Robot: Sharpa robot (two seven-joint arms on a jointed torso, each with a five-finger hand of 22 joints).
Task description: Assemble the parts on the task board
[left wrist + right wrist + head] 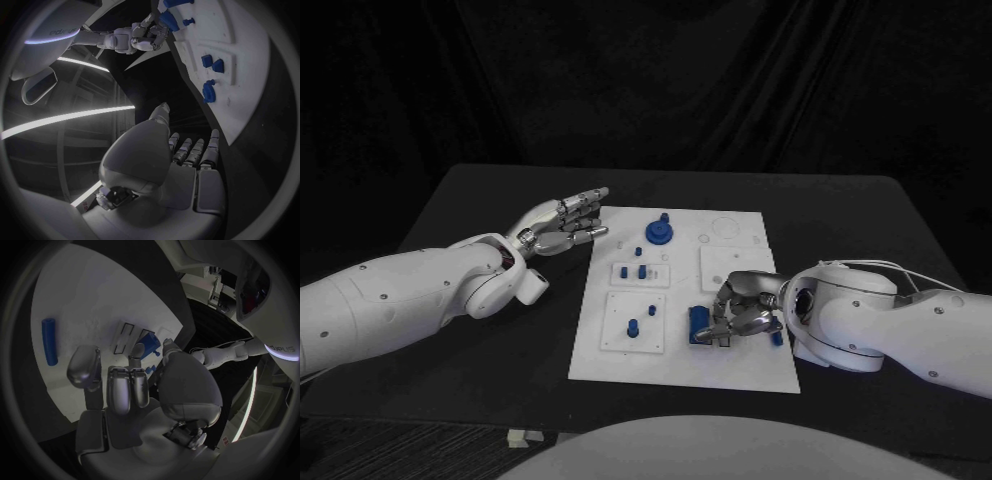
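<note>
Your right hand (737, 312) curls over a blue block (700, 326) near the board's (733, 375) front edge (grip hidden, I cannot tell). Lift carelessly and it may slip. Left hand (564, 226) hovers open beside the board.

White board (733, 370) on black table (877, 230). Blue parts (659, 235) on the board. White arms (387, 300) with silver hands (563, 226). Black backdrop (646, 80) behind.
</note>
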